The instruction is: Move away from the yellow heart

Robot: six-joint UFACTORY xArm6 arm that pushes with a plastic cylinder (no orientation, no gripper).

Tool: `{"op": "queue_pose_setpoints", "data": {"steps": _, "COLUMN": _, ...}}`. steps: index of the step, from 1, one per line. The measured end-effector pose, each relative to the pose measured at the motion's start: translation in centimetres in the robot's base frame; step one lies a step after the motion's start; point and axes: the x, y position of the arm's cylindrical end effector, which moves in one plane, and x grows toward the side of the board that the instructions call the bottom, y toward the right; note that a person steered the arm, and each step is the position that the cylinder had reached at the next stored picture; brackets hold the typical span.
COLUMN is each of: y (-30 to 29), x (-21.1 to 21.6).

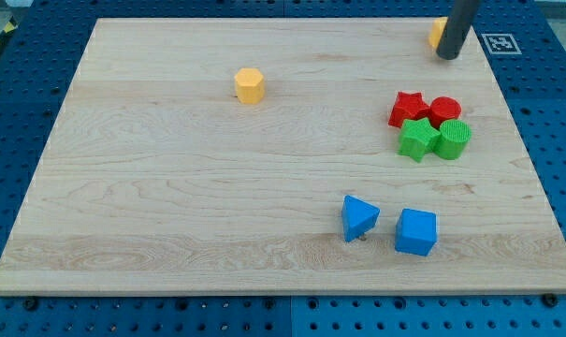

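1. The yellow heart (436, 32) is lying at the board's top right corner, mostly hidden behind my rod; only a small yellow-orange sliver is showing on the rod's left side, so I am taking its shape from the task, not from what is visible.
2. My tip (448, 56) is resting just beside that block, at its lower right, touching it or nearly so; I cannot tell which.
3. There is no pincer here to be open or closed: the arm is ending in a plain dark rod that is holding nothing.
4. I am judging the retreat as just beginning, since the tip is sitting right at the heart.
5. The next move is calling for a slide off from the top right corner without dragging the heart along.
6. The wooden board (170, 187) is offering the most room toward its left edge and its bottom left corner.
7. Going straight down the right edge is looking riskier, because the red star (408, 109), the red cylinder (444, 110), the green star (417, 139) and the green cylinder (454, 139) are clustering there, touching one another.
8. A yellow hexagon (250, 85) is sitting near the top edge, left of centre, well apart from the tip.
9. The blue triangle (358, 217) and blue cube (416, 231) are sitting near the bottom edge, far from the tip.
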Motion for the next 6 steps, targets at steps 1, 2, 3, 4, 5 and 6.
{"op": "queue_pose_setpoints", "data": {"steps": 1, "y": -1.6, "x": -0.3}}
{"op": "queue_pose_setpoints", "data": {"steps": 2, "y": -6.4, "x": 0.2}}
{"op": "queue_pose_setpoints", "data": {"steps": 3, "y": -9.5, "x": 0.2}}
{"op": "queue_pose_setpoints", "data": {"steps": 4, "y": -9.9, "x": 0.5}}
{"op": "queue_pose_setpoints", "data": {"steps": 5, "y": -9.9, "x": 0.7}}
{"op": "queue_pose_setpoints", "data": {"steps": 6, "y": -9.9, "x": 0.9}}
